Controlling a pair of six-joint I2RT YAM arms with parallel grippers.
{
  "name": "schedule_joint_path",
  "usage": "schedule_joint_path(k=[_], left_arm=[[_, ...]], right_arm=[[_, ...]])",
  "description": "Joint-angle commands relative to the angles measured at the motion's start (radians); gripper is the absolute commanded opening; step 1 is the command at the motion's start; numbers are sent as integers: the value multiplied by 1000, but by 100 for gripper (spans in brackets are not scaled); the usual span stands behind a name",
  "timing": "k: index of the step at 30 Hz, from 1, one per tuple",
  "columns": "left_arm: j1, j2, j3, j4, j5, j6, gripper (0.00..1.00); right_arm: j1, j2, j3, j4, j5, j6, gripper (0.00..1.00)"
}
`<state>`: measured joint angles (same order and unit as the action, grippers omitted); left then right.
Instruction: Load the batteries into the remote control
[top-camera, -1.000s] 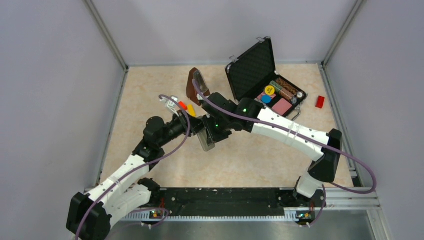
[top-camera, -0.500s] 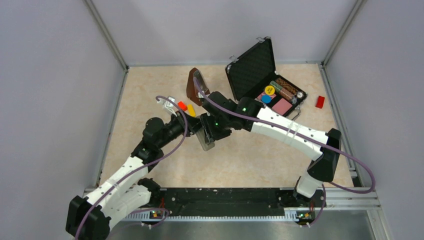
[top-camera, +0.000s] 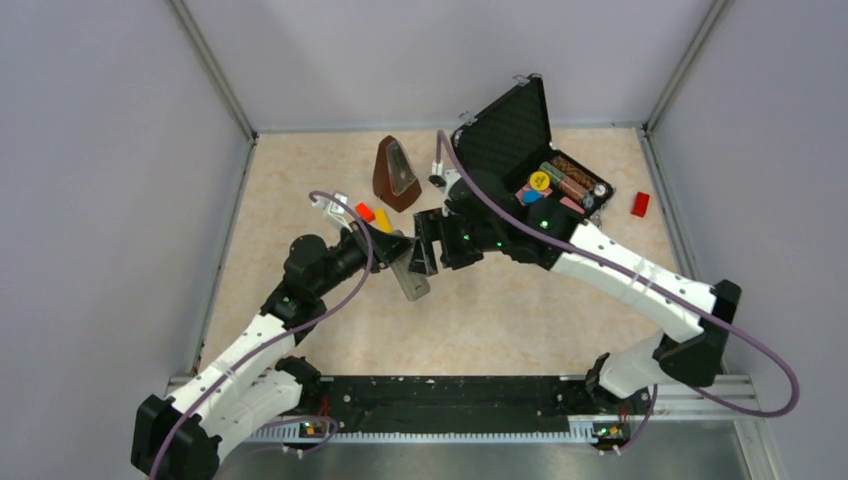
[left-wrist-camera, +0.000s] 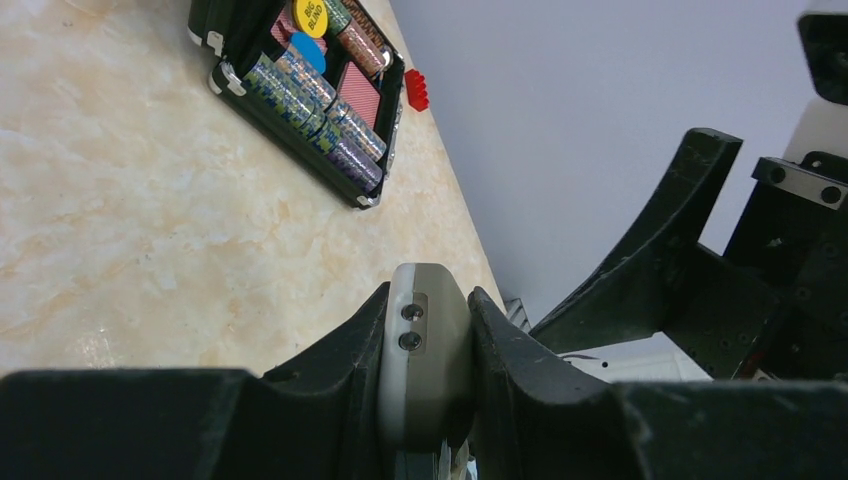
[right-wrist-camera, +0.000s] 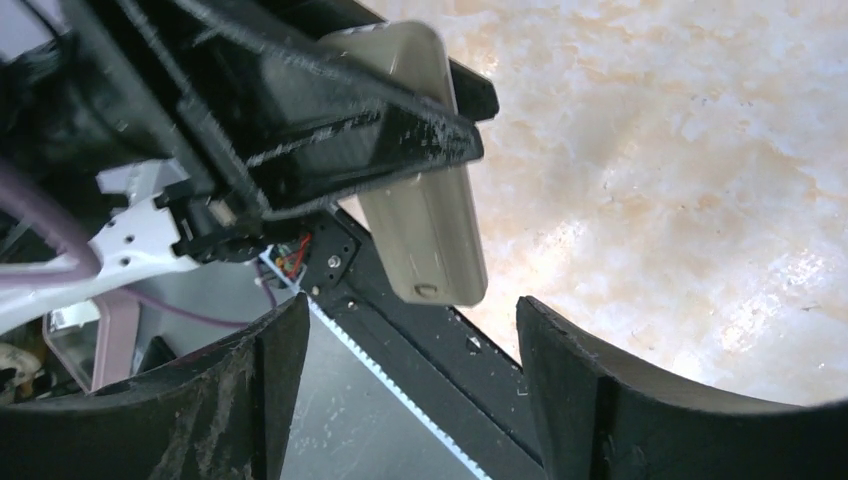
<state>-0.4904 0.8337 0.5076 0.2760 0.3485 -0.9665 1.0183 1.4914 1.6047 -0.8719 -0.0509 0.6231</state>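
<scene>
The remote control (top-camera: 413, 283) is a slim pale grey handset held above the table, slanting down toward the near edge. My left gripper (top-camera: 393, 250) is shut on its upper part. In the left wrist view the remote's rounded end (left-wrist-camera: 426, 350) is clamped between my left gripper's (left-wrist-camera: 430, 293) two fingers. My right gripper (top-camera: 424, 255) stands open just right of the remote, not touching it. In the right wrist view the remote's plain back (right-wrist-camera: 428, 200) hangs beyond my right gripper (right-wrist-camera: 412, 312), whose jaws are wide apart and empty. The batteries are hidden.
An open black case (top-camera: 508, 130) with poker chips stands at the back right, also visible in the left wrist view (left-wrist-camera: 225, 75). A brown wedge-shaped object (top-camera: 394, 175) sits behind the grippers. Red and yellow blocks (top-camera: 372, 214) lie left of them. A red block (top-camera: 640, 203) lies far right.
My right gripper has opened and drawn back to the right, away from the remote, and its arm has swung right. The left gripper still holds the remote in the same place.
</scene>
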Motion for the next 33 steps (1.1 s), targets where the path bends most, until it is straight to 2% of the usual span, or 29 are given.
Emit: schedule_joint_path(k=[1, 10, 16, 21, 26, 32, 33], left_arm=[[8, -3, 61, 54, 43, 19, 0], [9, 23, 117, 80, 206, 42, 0], [10, 58, 175, 127, 419, 42, 0], [9, 52, 192, 164, 495, 20, 0], [9, 48, 191, 209, 504, -11, 0], [9, 55, 181, 232, 492, -39, 0], [10, 56, 180, 230, 488, -40, 2]], right_arm=[[-32, -142, -126, 209, -99, -53, 75], [-32, -185, -248, 364, -186, -118, 76], [-44, -204, -293, 421, -239, -121, 76], [-58, -250, -383, 540, -359, -96, 68], [-71, -296, -468, 685, -425, -37, 49], [-77, -304, -503, 753, -454, 13, 10], [-78, -299, -504, 756, -459, 19, 4]])
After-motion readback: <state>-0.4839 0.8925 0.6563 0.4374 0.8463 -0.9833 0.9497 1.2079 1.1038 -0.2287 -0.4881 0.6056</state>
